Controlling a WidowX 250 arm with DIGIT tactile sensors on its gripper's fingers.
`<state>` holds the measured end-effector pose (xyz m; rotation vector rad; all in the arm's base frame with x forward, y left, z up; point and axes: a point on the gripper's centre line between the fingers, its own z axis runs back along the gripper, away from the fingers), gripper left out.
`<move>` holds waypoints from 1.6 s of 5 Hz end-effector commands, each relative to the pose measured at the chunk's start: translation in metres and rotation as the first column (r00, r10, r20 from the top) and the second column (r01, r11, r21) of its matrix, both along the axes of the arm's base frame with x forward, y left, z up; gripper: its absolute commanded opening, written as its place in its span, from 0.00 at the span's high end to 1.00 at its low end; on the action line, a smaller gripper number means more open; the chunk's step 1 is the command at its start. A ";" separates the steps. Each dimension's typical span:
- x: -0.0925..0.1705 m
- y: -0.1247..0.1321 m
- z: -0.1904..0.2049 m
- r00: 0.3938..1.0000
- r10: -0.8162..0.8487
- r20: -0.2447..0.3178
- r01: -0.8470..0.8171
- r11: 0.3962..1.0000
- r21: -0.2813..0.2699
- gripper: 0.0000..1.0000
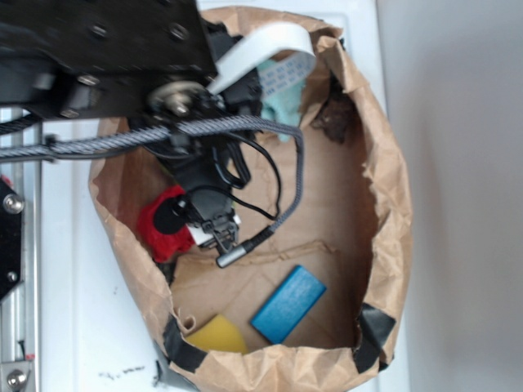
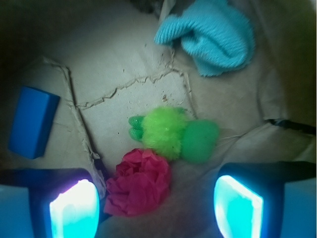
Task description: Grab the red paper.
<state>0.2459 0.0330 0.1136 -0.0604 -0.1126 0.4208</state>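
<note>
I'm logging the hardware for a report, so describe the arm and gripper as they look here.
The arm is black metal plate with silver bolts and screw holes. A grey braided cable runs across it, thin black wires loop below, and a flat white ribbon cable arches over the top. In the wrist view the gripper has two dark fingers with pads glowing pale cyan.

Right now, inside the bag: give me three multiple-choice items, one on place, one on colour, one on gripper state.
1. In the wrist view, where does the red paper lie?
A) against the green plush toy
B) on the blue block
C) under the light blue cloth

2. What colour is the block?
A) yellow
B) blue
C) red

3. What state is the gripper in?
A) shut on the paper
B) shut on the toy
C) open, empty

Answers: 1 A, the paper touches the toy's lower edge; 2 B, blue in both views; 3 C, the fingers stand apart, the paper between them, ungripped.
</note>
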 end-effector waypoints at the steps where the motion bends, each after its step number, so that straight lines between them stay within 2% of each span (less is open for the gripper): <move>1: -0.005 -0.006 -0.006 0.999 -0.039 0.023 0.039 0.999 0.024 0.00; 3: -0.010 -0.019 -0.015 0.999 -0.051 0.010 0.051 0.998 0.026 0.00; 4: -0.004 -0.026 -0.019 0.999 0.001 -0.041 0.000 1.000 0.015 0.00; 5: 0.000 -0.034 -0.018 0.999 0.012 -0.041 -0.012 1.000 0.003 0.00; 6: 0.006 -0.039 -0.025 1.000 0.005 -0.018 -0.005 1.000 0.019 0.00; 8: 0.010 -0.050 -0.062 1.000 0.000 -0.026 0.001 0.999 0.047 0.00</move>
